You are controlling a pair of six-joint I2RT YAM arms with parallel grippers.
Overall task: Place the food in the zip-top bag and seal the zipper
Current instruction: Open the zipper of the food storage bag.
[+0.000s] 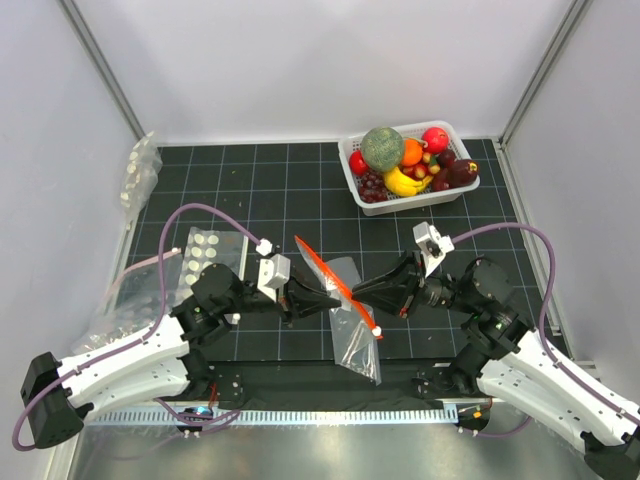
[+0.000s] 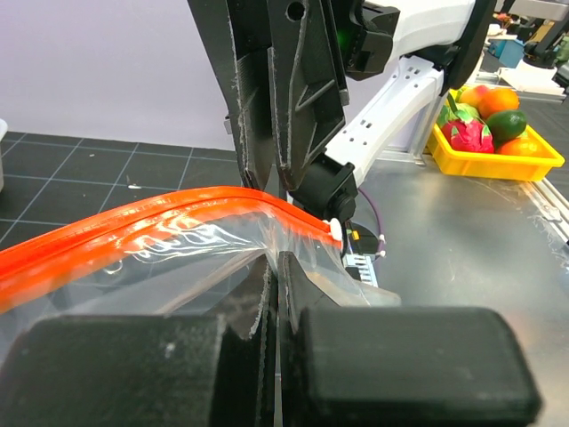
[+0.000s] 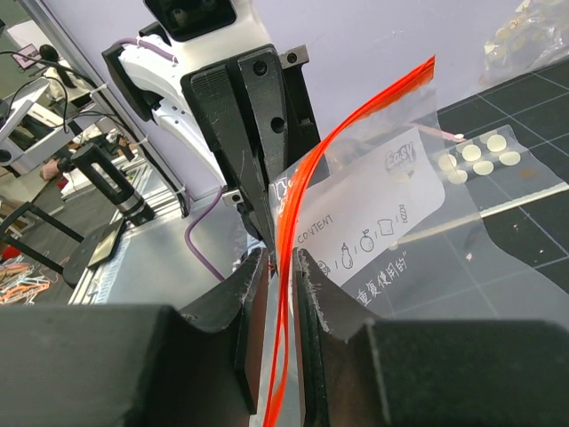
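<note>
- Two grippers meet nose to nose at the lower middle of the top view, with the zip-top bag (image 1: 357, 345) caught up between them.
- Coming in from the left of that view, the left gripper (image 1: 333, 305) has its fingers pressed tight together on the bag's clear film just under the zipper (image 1: 335, 285). The left wrist view shows the plastic pinched there.
- Opposite it, the right gripper (image 1: 358, 291) straddles the zipper. In the right wrist view the orange strip runs up through a narrow slot between its fingers. Whether the pads actually press the strip, I cannot tell.
- In the top view the zipper runs as a slanted orange line from the centre down to the right. The clear body of the bag trails below it toward the bottom edge of the dark table (image 1: 300, 190).
- A white printed label shows on the bag's side in the right wrist view.
- All the food (image 1: 435, 138), the red balls and one orange ball, sits in the white basket (image 1: 352, 180) at the upper right, well apart from the bag. It shares the basket with a green melon (image 1: 383, 147) and a banana (image 1: 400, 183).
- Bags of white discs (image 1: 215, 250) lie at the left of the top view, beside the left arm.
</note>
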